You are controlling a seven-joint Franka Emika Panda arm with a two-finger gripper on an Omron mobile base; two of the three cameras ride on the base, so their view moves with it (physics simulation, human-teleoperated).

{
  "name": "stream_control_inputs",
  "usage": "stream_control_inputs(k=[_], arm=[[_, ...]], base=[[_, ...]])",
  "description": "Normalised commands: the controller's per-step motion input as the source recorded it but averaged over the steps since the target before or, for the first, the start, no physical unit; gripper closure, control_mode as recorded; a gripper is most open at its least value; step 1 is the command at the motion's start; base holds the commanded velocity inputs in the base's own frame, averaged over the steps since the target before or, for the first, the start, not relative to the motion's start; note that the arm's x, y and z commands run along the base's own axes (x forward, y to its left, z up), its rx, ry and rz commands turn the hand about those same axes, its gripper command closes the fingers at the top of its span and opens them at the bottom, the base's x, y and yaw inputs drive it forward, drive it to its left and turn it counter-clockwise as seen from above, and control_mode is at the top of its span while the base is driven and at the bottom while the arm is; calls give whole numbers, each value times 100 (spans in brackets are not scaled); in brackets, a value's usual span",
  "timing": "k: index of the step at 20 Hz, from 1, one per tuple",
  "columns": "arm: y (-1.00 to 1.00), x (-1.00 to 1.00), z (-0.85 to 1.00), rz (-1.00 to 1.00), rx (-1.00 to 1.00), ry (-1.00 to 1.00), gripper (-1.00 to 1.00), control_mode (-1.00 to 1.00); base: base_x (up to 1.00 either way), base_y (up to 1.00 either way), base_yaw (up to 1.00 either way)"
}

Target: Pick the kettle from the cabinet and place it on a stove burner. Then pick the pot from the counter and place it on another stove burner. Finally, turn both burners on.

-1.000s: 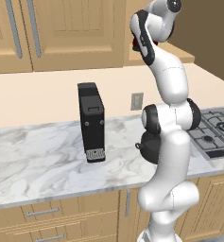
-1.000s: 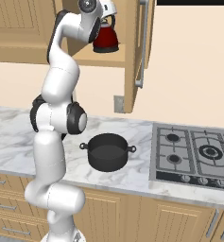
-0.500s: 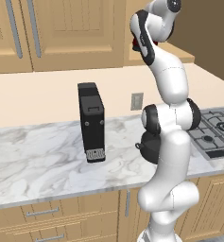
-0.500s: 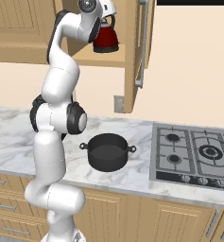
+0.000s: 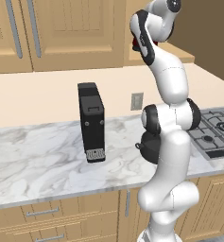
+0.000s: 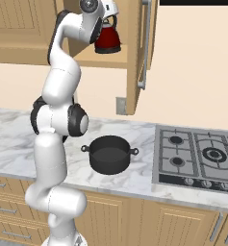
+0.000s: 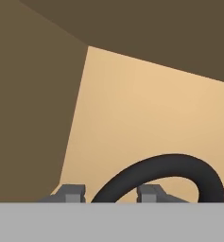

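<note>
You see one kettle in the open cabinet, its black handle between the claw fingers, which are well parted and not yet clasping it. One pot sits on the tabletop beside the burners.

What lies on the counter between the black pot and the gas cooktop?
Nothing: in the right base view the marble counter is bare between the black pot and the gas cooktop.
</note>
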Motion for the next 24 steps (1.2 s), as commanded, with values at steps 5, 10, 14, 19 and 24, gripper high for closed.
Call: stream_control_inputs(k=[5,10,14,19,24], arm=[[0,-20,-19,0,2,-4,100,-100],[0,-41,-32,-1,5,-11,100,-100],[0,-46,-23,-2,2,-9,100,-100],[0,-50,-8,-2,0,-12,100,-100],[0,-55,0,-2,0,-11,100,-100]], base=[[0,0,0],[0,0,0],[0,0,0],[0,0,0],[0,0,0]])
